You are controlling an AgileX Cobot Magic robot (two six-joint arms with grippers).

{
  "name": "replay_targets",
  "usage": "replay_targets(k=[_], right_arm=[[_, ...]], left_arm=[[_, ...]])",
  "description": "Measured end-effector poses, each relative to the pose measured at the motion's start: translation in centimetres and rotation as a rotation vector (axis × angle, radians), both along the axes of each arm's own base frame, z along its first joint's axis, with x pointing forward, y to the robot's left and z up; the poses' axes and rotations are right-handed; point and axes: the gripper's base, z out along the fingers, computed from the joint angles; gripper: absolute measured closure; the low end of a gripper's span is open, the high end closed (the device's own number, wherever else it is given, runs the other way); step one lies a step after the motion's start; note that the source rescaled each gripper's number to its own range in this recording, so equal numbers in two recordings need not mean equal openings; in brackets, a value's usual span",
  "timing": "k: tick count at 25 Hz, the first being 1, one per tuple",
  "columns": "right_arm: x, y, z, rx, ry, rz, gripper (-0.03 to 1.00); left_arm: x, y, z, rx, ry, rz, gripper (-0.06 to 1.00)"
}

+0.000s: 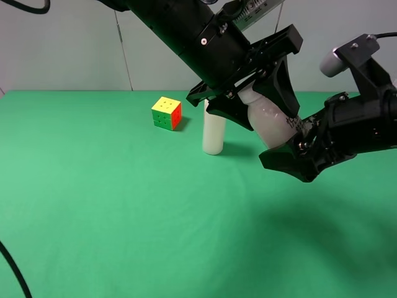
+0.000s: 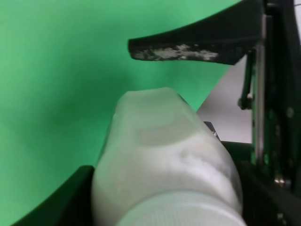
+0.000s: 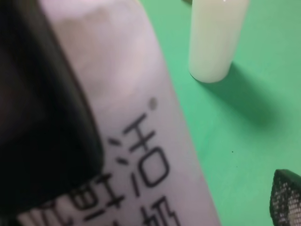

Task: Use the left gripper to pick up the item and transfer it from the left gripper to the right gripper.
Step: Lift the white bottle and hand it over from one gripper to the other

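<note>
The item, a small white bottle (image 1: 270,118), hangs tilted in the air right of centre, cap up and to the left. My left gripper (image 1: 273,123) straddles its upper part. In the left wrist view one finger (image 2: 178,49) stands clear of the bottle (image 2: 164,155), which lies against the other jaw, so this gripper is open. My right gripper (image 1: 286,144) reaches in from the right and closes around the bottle's lower end. The right wrist view is filled by the bottle's printed label (image 3: 131,94), with one fingertip (image 3: 288,197) at the corner.
A taller white candle (image 1: 213,133) stands on the green table (image 1: 124,217) just behind and left of the two grippers, and also shows in the right wrist view (image 3: 216,37). A coloured puzzle cube (image 1: 167,112) sits further left.
</note>
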Motion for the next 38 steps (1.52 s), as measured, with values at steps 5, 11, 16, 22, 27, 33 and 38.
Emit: replay_targets(k=[5,11,16,22,27,33,38], right_arm=[[0.1,0.03,-0.05,0.004,0.0,-0.006,-0.03],[-0.04,0.22,-0.04,-0.004,-0.007,0.033,0.95],[-0.04,0.24,-0.02,-0.017,-0.024,0.054,0.95],[-0.03,0.24,-0.01,-0.018,-0.027,0.055,0.95],[-0.02,0.24,-0.01,-0.019,-0.029,0.055,0.95],[0.02,0.11,-0.18,-0.038,-0.031,0.06,0.96],[0.07,0.08,-0.23,-0.04,-0.029,0.058,0.96]], left_arm=[[0.01,-0.01,0.01,-0.001,0.0,0.001,0.94],[0.33,-0.15,0.1,-0.018,-0.02,0.024,0.94],[0.39,-0.19,0.05,-0.019,-0.024,0.024,0.94],[0.43,-0.19,0.06,-0.021,-0.028,0.026,0.94],[0.45,-0.2,0.07,-0.021,-0.03,0.027,0.94],[0.42,-0.21,0.33,-0.033,-0.037,0.027,0.36],[0.37,-0.21,0.5,-0.038,-0.035,0.025,0.0]])
